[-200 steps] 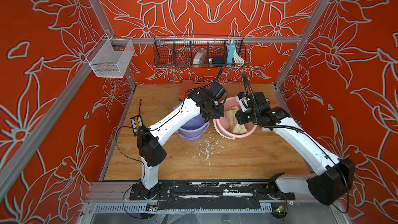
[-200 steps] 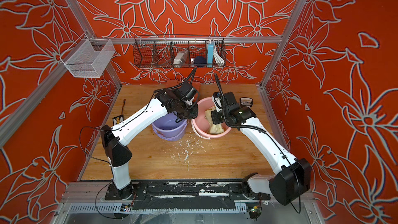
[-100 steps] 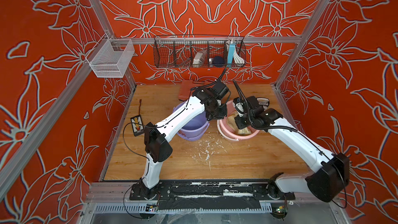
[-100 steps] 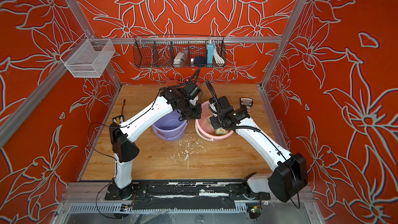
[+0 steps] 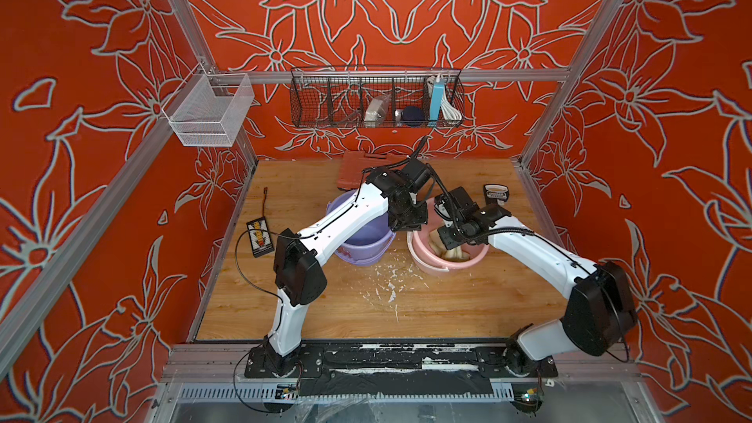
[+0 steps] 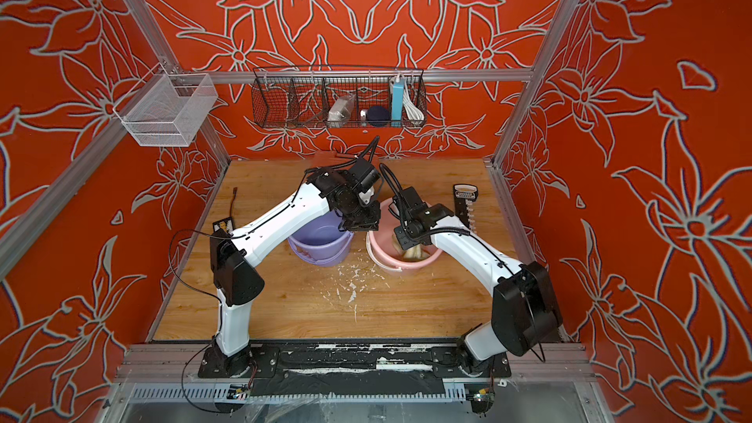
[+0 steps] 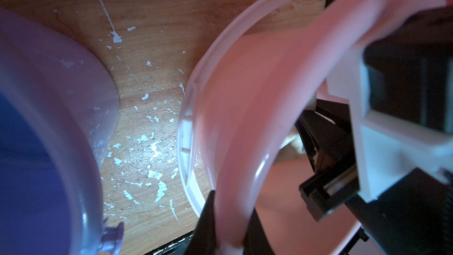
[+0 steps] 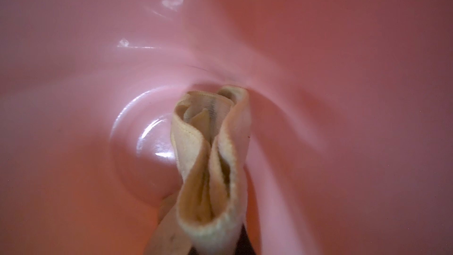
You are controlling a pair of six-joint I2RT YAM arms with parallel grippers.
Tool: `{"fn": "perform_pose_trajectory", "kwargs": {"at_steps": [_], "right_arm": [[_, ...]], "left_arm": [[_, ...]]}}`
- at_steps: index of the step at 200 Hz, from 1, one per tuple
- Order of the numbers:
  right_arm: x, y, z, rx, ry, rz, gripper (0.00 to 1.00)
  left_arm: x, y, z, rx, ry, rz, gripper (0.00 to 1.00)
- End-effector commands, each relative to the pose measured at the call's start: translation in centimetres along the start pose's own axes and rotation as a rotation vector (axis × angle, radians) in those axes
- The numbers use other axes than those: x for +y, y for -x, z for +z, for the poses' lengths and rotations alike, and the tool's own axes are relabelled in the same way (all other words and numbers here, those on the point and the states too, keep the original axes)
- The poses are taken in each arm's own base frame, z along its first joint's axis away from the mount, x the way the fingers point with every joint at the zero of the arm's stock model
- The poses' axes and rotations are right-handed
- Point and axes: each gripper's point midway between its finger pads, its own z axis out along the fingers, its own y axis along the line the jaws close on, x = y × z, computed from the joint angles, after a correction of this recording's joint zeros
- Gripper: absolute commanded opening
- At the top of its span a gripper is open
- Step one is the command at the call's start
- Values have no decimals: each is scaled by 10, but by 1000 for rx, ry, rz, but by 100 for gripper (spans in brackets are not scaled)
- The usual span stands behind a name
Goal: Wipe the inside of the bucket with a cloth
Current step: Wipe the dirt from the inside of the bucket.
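The cloth is shown pinched in the closed right gripper and hung lengthwise down toward the bottom of the pink bucket, whose rim, on the side facing the purple bucket, is clamped by the left gripper.

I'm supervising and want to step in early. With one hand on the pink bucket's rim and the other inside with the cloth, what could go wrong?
The left hand pinches only the thin rim of the pink bucket; a hard wipe may twist it free. The cloth hangs bunched from the right hand, so it may wipe little. The purple bucket stands close and could get knocked.
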Motion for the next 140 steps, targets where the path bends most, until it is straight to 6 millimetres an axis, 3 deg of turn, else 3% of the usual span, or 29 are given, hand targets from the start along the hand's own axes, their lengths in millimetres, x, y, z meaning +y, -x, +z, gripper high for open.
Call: {"fn": "perform_pose_trajectory", "kwargs": {"at_steps": [1,82,140], "right_arm": [[-12,-5,10,17,-72,25,0],[1,-14,45,86,15,105,0],[-38,-33,77,183,-70,277,0]], "left_arm": [[-16,1,-15,-15,-95,2,0],[-9,-1,3,-1,-100,-41,0],[-7,-8,9,29,-132,-56,0]]}}
